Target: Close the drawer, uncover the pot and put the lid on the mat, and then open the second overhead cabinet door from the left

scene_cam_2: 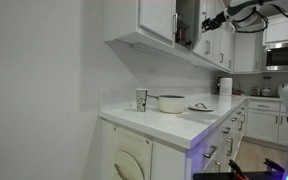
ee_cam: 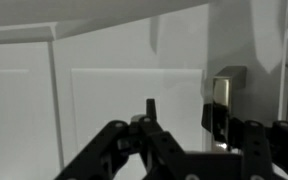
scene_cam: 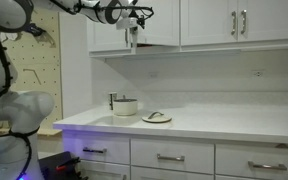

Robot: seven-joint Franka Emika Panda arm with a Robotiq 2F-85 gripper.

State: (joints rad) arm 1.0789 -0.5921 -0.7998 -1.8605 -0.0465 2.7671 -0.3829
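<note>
My gripper point(scene_cam: 134, 24) is up at the overhead cabinets and also shows in an exterior view point(scene_cam_2: 213, 20). In the wrist view its right finger sits by the silver handle point(ee_cam: 221, 98) of the second overhead cabinet door point(ee_cam: 124, 110). That door stands ajar point(scene_cam_2: 187, 22), with a dark interior showing. The white pot point(scene_cam: 126, 106) stands uncovered on the counter in both exterior views point(scene_cam_2: 171, 103). Its lid point(scene_cam: 156, 116) lies on the round mat beside it, also seen in an exterior view point(scene_cam_2: 199, 106). The drawer fronts point(scene_cam: 170, 157) below the counter sit flush.
A small cup point(scene_cam: 112, 100) stands beside the pot. A paper towel roll point(scene_cam_2: 225, 86) stands further along the counter. Other cabinet doors point(scene_cam: 239, 22) are shut. The robot base point(scene_cam: 30, 168) is at the end of the counter, by a pegboard wall.
</note>
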